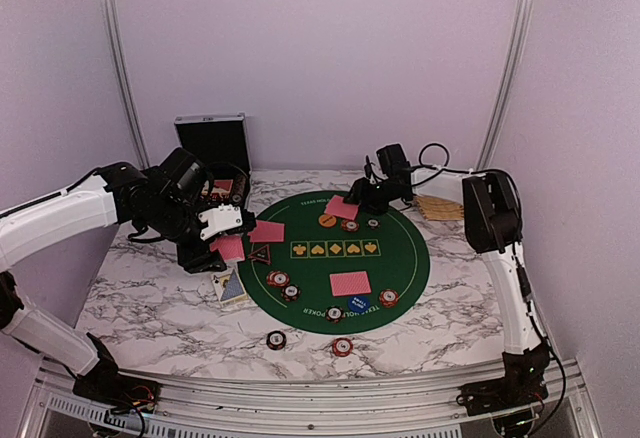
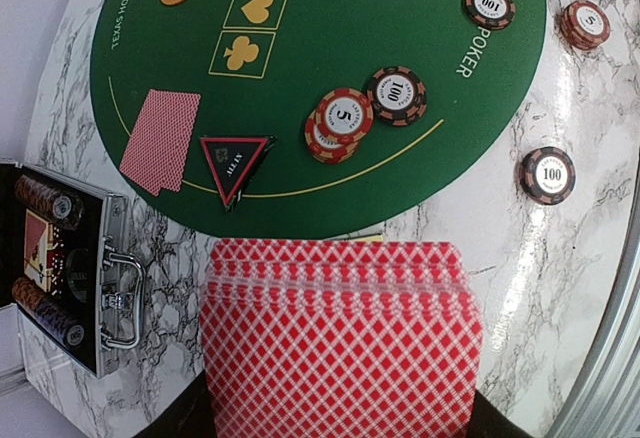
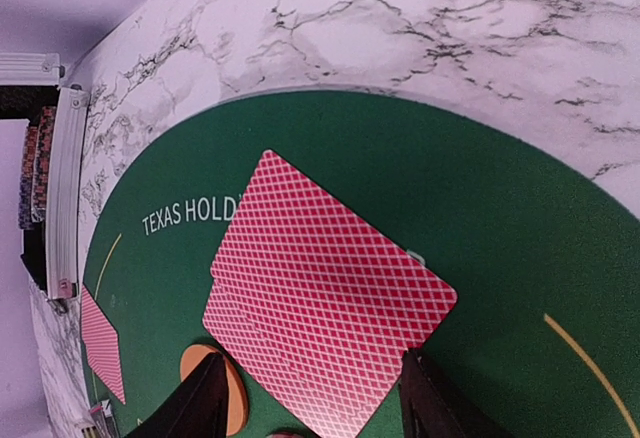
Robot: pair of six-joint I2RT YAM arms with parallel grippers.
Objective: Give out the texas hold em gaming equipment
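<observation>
My left gripper point(image 1: 226, 241) hangs over the mat's left edge, shut on a deck of red-backed cards point(image 2: 340, 343) that hides its fingers. Below it on the green mat point(image 2: 320, 48) lie the dark triangular marker point(image 2: 235, 163), a card point(image 2: 160, 140) and stacked chips point(image 2: 343, 118). At the mat's far side my right gripper point(image 3: 312, 358) is open, its fingers point(image 3: 195, 403) either side of two overlapping red-backed cards point(image 3: 325, 288) lying flat beside the orange button point(image 3: 228, 390). A blue button point(image 1: 358, 304) and another card point(image 1: 350, 283) sit at the near side.
The open black case point(image 2: 70, 278) holding chips stands at the back left. A tan basket point(image 1: 440, 208) lies at the back right. Two chips point(image 1: 276, 339) rest on the marble near the front edge. Face-up cards point(image 1: 232, 288) lie left of the mat.
</observation>
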